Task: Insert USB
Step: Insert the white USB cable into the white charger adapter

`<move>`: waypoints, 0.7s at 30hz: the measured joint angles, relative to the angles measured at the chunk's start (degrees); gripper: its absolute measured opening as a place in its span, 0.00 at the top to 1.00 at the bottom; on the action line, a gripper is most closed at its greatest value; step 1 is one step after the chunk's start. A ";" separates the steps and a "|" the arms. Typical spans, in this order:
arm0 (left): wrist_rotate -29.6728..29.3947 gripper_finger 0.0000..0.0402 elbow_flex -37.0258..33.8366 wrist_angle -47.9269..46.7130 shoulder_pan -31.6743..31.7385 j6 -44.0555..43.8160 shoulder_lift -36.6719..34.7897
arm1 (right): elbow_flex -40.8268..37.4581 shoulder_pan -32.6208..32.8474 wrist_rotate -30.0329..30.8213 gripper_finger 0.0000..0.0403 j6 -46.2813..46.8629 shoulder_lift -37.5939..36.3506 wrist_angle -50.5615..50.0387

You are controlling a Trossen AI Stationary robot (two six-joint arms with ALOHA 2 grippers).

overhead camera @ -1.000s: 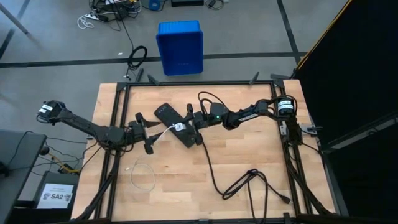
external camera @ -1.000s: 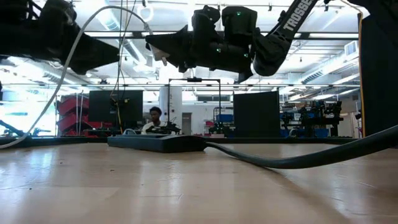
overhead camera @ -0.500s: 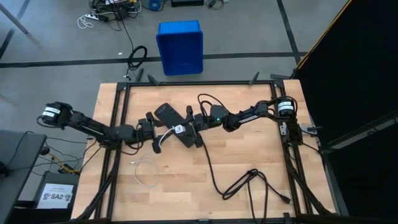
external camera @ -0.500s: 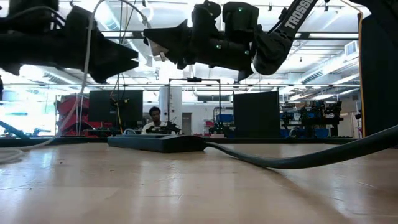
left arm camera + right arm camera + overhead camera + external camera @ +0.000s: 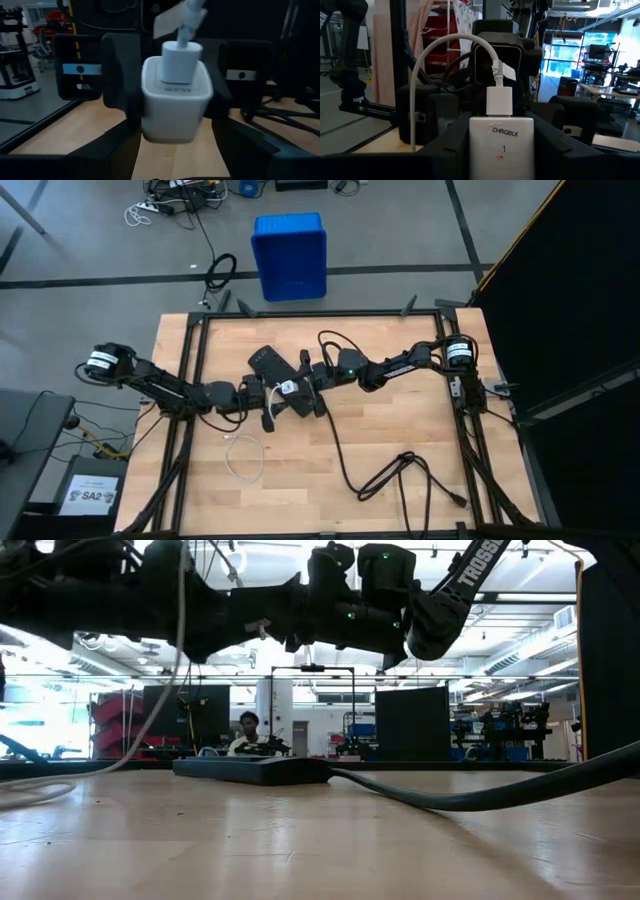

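White plastic is what both arms meet over: a small cube-shaped charger block (image 5: 287, 387) hangs above the middle of the wooden table (image 5: 400, 430), over about the middle of the long black power strip (image 5: 280, 380). The right arm stretches in from its post, low and nearly level, and the right gripper (image 5: 297, 386) pinches the block between its fingers. The left arm reaches across from the other side just as flat, bringing the left gripper (image 5: 268, 402) nose to nose with the right one; its fingers stand spread, flanking the block without clearly clamping it. From above, the thin white cable (image 5: 243, 457) trails from the grippers down to a loose loop on the bare wood, well apart from the thick black cord (image 5: 385, 470) coiled toward the near edge. The right wrist view adds what the overhead cannot: the cable's plug (image 5: 498, 100) is seated in the block's top face, the cable arching up and over, and the block (image 5: 501, 147) carries a printed label. The left wrist view shows the same block (image 5: 175, 100) from the opposite side, plug uppermost, between dark pads (image 5: 120, 75). At table height both grippers float above the strip (image 5: 250, 768), and a person (image 5: 243, 735) sits far behind.
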 joint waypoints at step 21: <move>-1.72 0.43 -0.23 1.17 -0.02 2.10 0.76 | 0.13 0.31 -3.45 0.71 1.82 -0.04 -3.79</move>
